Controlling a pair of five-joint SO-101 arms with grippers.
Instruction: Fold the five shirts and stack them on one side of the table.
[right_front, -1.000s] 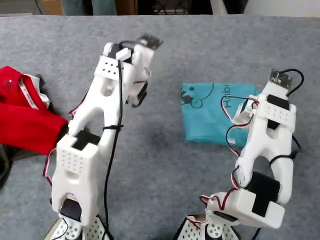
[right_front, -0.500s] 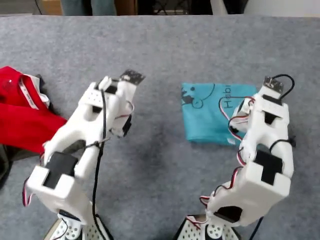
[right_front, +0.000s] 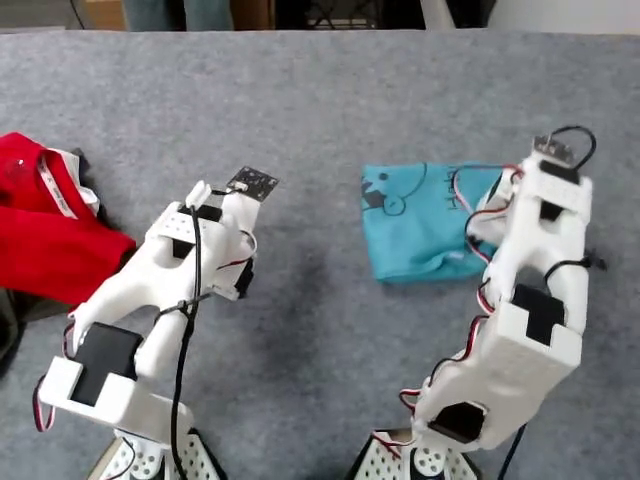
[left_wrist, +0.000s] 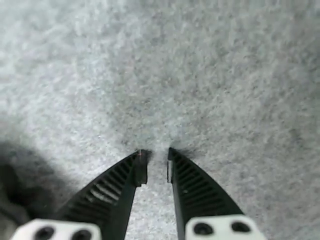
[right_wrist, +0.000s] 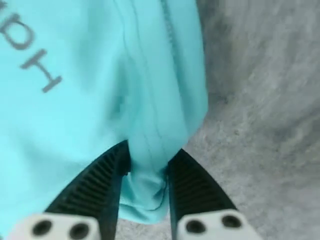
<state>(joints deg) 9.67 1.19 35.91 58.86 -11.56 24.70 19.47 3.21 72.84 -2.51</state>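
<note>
A folded teal shirt with dark print lies right of the table's middle. My right gripper is at the shirt's right edge, shut on a fold of the teal shirt that sits between its black fingers. The right arm covers that edge in the high view. A red shirt lies unfolded at the table's left side. My left gripper hangs just above bare grey carpet between the two shirts, holding nothing, its fingers drawn almost together with a thin gap.
The table is covered in grey carpet. A dark garment pokes out under the red shirt at the left edge. Bare carpet spans the far half and the middle strip between the arms.
The left arm has pulled back toward its base and lowered over the carpet. The right arm has swung farther over the teal shirt's right edge, which now bunches slightly.
</note>
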